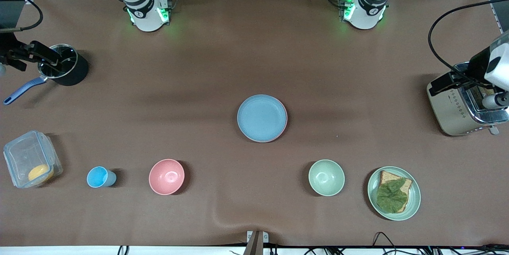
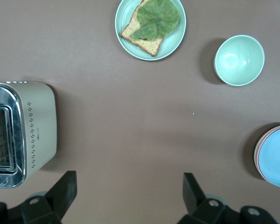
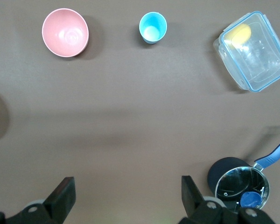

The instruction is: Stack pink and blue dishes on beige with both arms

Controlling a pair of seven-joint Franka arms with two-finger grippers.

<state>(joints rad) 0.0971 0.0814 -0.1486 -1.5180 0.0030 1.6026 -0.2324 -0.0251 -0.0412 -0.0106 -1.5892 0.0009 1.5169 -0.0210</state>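
Big brown tabletop point(image 1: 199, 68) with both arms parked at opposite ends. The left arm point(image 1: 370, 4) has its left gripper point(image 2: 129, 191) up in the air by the toaster point(image 1: 453, 111) at its end of the tabletop, fingers point(image 2: 65, 191) spread wide with nothing between them, just bare tabletop below. Same deal for the right arm point(image 1: 145, 8): the right gripper point(image 3: 126, 191) hangs by the black pot point(image 1: 65, 66) with the blue handle, fingers point(image 3: 63, 193) spread and empty.

The plates sit as one stack in the middle of the tabletop. The blue plate point(image 1: 261, 117) is on top and the pink plate point(image 1: 279, 134) only shows as a thin rim peeking out under it. Can't tell if a beige one is at the bottom, it's hidden if so.

Nearer the front camera there's a row: a clear box point(image 1: 30, 159) with something yellow inside at the right arm's end, then a small blue cup point(image 1: 99, 177), a pink bowl point(image 1: 166, 176), a green bowl point(image 1: 326, 177), and a green plate point(image 1: 413, 201) with bread point(image 1: 393, 191) and a leaf on it toward the left arm's end
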